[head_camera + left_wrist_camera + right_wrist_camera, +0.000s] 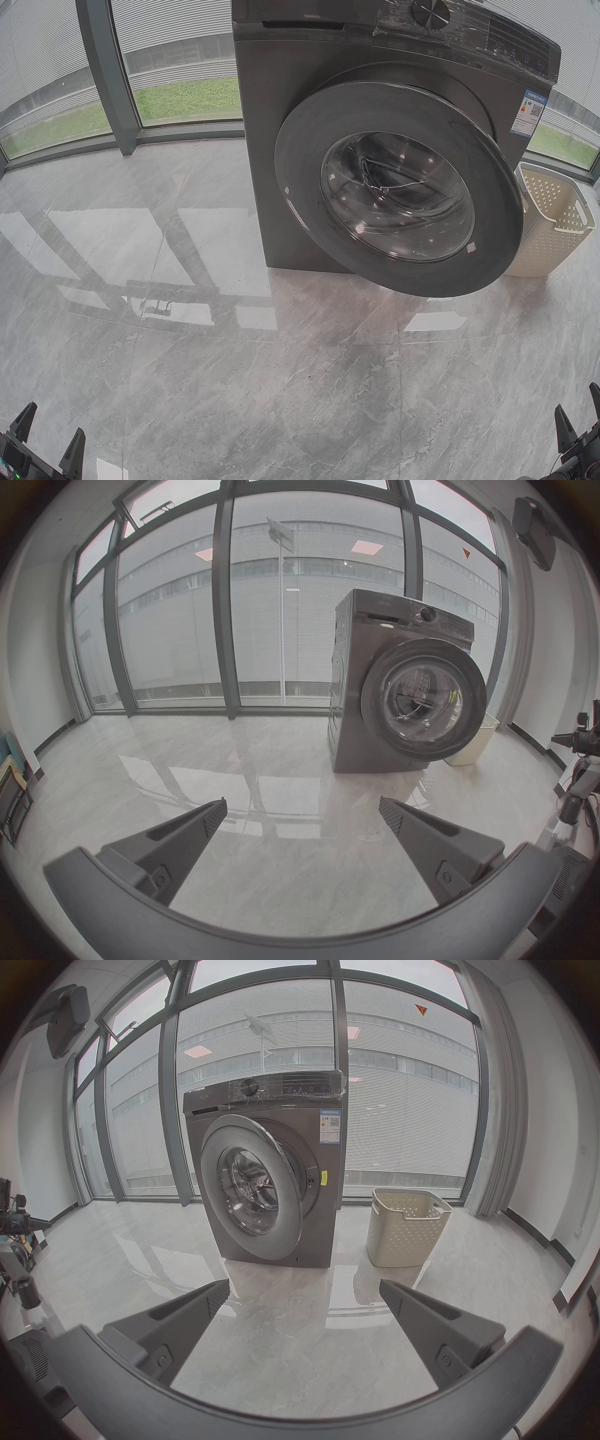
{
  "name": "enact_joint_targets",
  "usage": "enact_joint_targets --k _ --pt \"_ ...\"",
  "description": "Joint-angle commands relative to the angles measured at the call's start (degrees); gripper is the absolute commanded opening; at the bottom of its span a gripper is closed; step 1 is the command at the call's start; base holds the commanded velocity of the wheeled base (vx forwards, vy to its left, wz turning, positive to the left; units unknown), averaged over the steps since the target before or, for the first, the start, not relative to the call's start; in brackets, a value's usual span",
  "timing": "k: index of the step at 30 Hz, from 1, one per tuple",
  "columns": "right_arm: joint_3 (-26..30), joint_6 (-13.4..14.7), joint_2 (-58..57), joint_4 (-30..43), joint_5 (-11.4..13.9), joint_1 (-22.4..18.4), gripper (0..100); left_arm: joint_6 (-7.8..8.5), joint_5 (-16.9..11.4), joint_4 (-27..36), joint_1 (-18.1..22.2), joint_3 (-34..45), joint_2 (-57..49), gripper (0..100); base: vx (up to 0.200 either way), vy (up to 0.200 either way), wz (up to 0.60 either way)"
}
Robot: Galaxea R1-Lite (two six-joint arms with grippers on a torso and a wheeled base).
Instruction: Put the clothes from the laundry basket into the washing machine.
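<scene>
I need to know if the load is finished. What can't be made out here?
Bottom of the laundry basket: right wrist view, its own walls hide it.
Inside the washing machine: head view, reflections on the door glass; right wrist view, the open door covers most of the opening.
Settings on the control panel: every view, too small.

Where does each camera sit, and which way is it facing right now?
Head view: on the head, looking forward and down at the washing machine, its open door and the laundry basket; left gripper and right gripper at the bottom corners.
Left wrist view: left wrist, facing the machine between its open jaws.
Right wrist view: right wrist, likewise facing machine and basket.
All three share machine and basket.
</scene>
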Motion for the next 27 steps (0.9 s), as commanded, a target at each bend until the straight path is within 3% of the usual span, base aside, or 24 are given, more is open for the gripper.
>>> enact_joint_targets --k 1,9,15,27 --pt "1.01 0.02 -0.40 -0.02 0.02 0.05 100 0.01 0.03 0.10 0.98 1.62 -4.57 100 0.000 0.000 0.00" --pt "1.01 -0.06 -0.40 -0.02 0.02 -0.04 100 0.37 0.30 0.10 1.16 1.62 -4.57 100 0.000 -0.150 0.00" --pt "1.01 -1.82 -0.40 -0.11 1.87 -0.22 100 0.19 0.38 0.10 0.98 1.62 -4.57 100 0.000 -0.200 0.00" --pt "1.01 -1.03 -0.31 -0.02 1.87 -0.13 100 0.54 0.30 0.19 0.98 1.62 -4.57 100 0.000 0.000 -0.15"
